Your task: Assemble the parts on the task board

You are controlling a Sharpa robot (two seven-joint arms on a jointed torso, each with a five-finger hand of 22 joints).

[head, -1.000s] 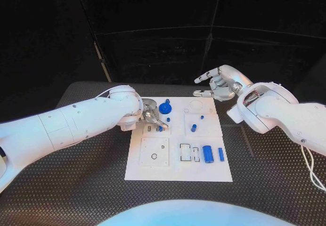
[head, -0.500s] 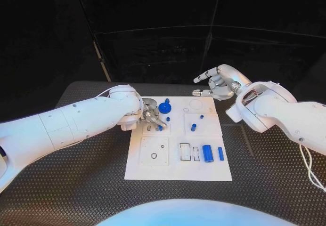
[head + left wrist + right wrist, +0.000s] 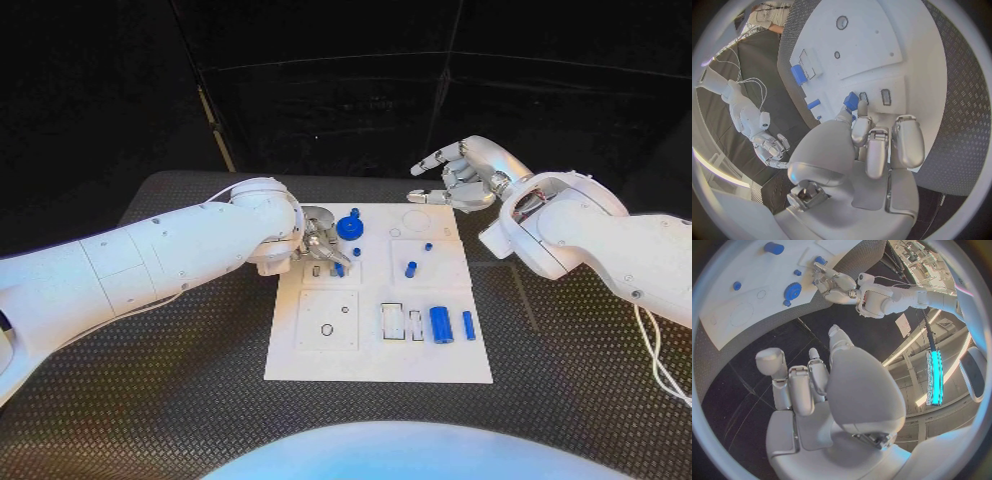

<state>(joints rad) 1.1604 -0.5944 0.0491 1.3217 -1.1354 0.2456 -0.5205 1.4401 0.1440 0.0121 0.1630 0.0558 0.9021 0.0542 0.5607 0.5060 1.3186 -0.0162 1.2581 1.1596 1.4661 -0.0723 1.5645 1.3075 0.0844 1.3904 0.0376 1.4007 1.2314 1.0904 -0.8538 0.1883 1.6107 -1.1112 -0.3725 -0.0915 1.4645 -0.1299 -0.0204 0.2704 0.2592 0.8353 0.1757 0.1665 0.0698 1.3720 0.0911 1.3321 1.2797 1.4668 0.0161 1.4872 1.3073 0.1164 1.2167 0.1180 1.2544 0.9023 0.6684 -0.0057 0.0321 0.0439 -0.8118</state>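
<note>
Fingers (image 3: pixel 868 131) of the left hand (image 3: pixel 320 245) pinch a small blue part (image 3: pixel 851 100) over the task board (image 3: pixel 378 365), at its upper left in the head view. Just above sits a blue gear (image 3: pixel 351 229). Right hand (image 3: pixel 464 172) hovers beyond the board's upper right corner, its fingers loosely curled and holding nothing. More blue parts (image 3: pixel 441 326) stand lower right on the board, on the black tabletop (image 3: pixel 173 400).

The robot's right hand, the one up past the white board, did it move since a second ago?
No. The right hand has stayed where it was, near the task board's upper right corner.
</note>
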